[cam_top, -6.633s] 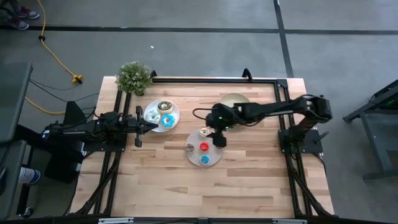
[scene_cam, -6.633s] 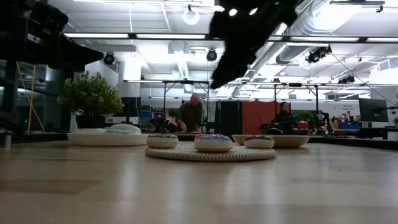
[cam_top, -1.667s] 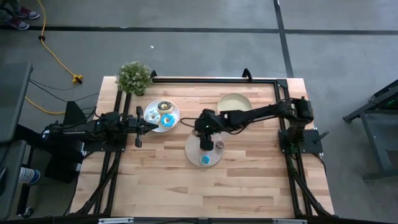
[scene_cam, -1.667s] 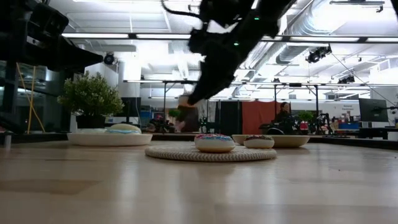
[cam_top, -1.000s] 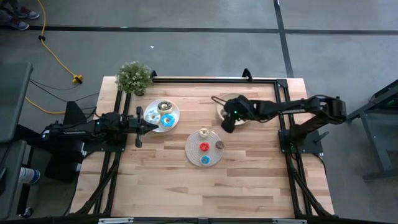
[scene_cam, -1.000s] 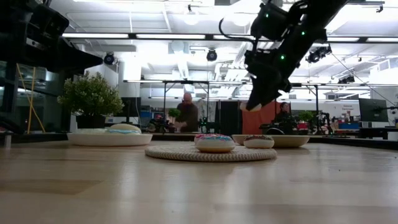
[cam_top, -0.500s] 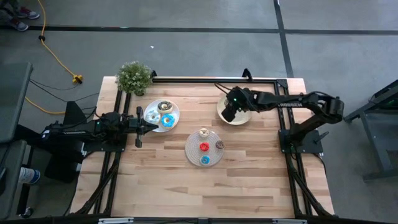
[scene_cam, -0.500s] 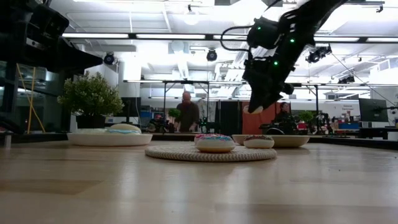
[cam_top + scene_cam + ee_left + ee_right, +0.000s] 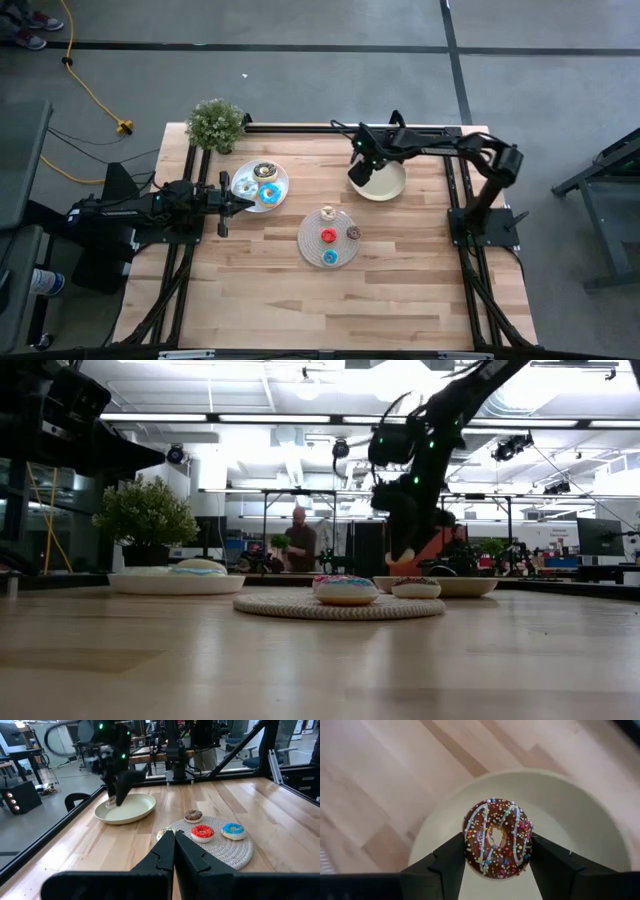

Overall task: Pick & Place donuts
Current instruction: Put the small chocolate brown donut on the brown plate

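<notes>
My right gripper [image 9: 360, 171] hangs over the left part of the yellow-green plate [image 9: 390, 184], shut on a dark brown donut [image 9: 497, 837] with coloured sprinkles. In the low view the gripper [image 9: 404, 556] is a little above the plate [image 9: 450, 586]. Several mini donuts lie flat on the round mat [image 9: 311, 246]: cream [image 9: 327, 213], red [image 9: 328, 236], brown [image 9: 352, 233] and blue [image 9: 330, 257]. A blue-iced donut [image 9: 268, 193] and a white-iced one [image 9: 246, 184] lie on the white plate [image 9: 283, 178]. My left gripper [image 9: 240, 203] waits shut at the table's left. My right gripper pinches the dark brown donut between its two fingers [image 9: 451, 861], one on each side of the outer rim [image 9: 468, 845]. The fingers come from above, slanting steeply down. The donut is lifted clear of the plate [image 9: 580, 820], its sprinkled top up toward the wrist.
A potted plant [image 9: 215, 124] stands at the far left corner. A dark frame rail [image 9: 320, 127] runs along the far edge. The near half of the wooden table [image 9: 330, 305] is bare wood.
My right gripper has carried the dark brown donut toward the table's far edge, along the left part of the yellow-green plate. It has sunk a little toward the plate and tipped to point more steeply down. Its arm has swung round to the far side.
</notes>
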